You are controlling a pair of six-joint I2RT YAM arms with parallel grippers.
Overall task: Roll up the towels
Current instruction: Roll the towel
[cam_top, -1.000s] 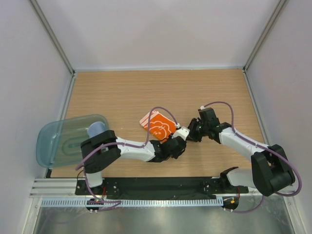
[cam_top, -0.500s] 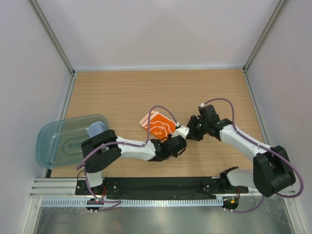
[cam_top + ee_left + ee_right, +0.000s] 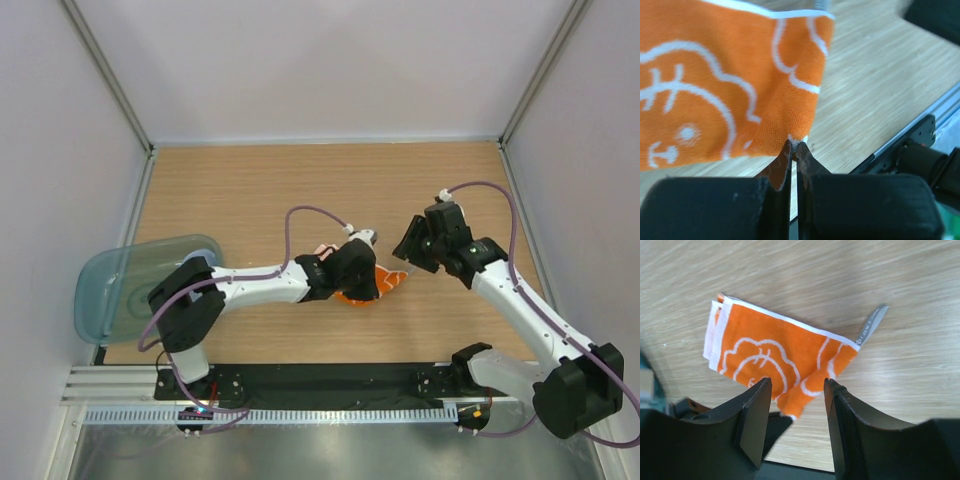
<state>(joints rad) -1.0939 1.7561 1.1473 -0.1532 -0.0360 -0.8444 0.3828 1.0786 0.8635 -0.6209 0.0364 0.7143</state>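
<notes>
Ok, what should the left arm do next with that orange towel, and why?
The left end effector is shut on a corner of the orange and white patterned towel, and the right end effector hangs open above it. So probably carry that corner over the towel to start the roll.

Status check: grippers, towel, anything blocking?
Left gripper shut, pinching the orange towel by a corner. Right gripper open above it, holding nothing. Tray far left, not in the way.
</notes>
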